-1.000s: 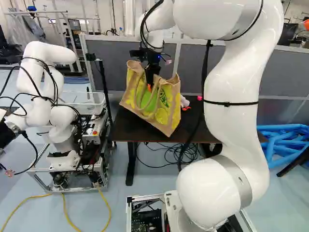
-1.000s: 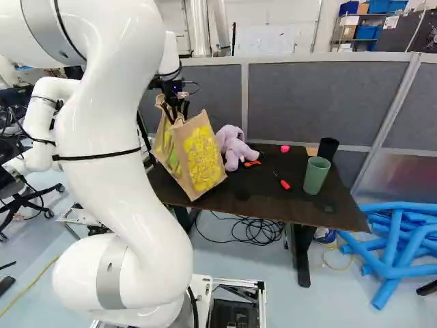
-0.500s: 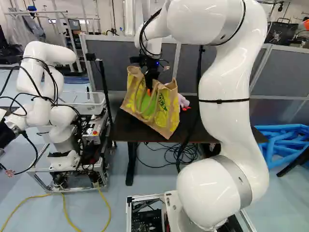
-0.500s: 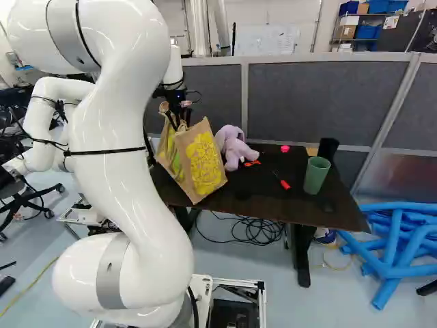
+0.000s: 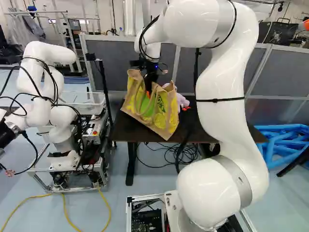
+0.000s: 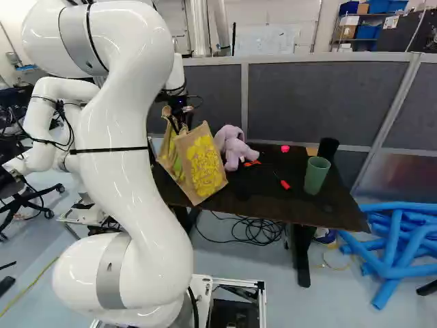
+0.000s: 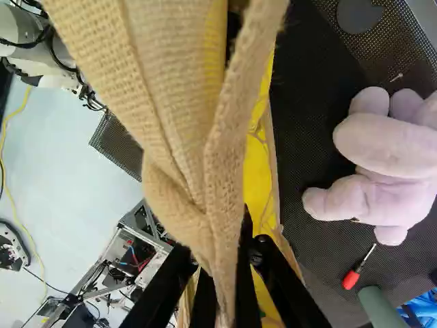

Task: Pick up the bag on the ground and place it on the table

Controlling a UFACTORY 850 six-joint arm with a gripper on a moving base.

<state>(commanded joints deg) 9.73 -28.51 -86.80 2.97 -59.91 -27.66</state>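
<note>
My gripper [image 5: 148, 88] is low over the left part of the table, shut on a handle of the jute bag [image 5: 166, 113]. Yellow and green print covers the bag, which leans with one bottom corner lower, at the table's front edge. Whether its bottom rests on the tabletop [image 6: 270, 201] I cannot tell. In the wrist view the woven handle [image 7: 225, 157] runs down between the fingers of the gripper [image 7: 220, 294], and bag fabric hides part of them.
On the table beside the bag lie a purple plush toy [image 6: 233, 146], a red screwdriver [image 6: 281, 181], a pink object [image 6: 285, 148] and a green cup [image 6: 316, 175]. Another robot [image 5: 55, 101] stands to the left. Grey partitions [image 6: 321, 102] rise behind; blue tubes [image 6: 392, 239] lie at right.
The gripper has come down a little, and the bag has sunk slightly with it, its lower corner shifting a bit in the left base view. The upper arm has swung lower. The base has stayed still.
</note>
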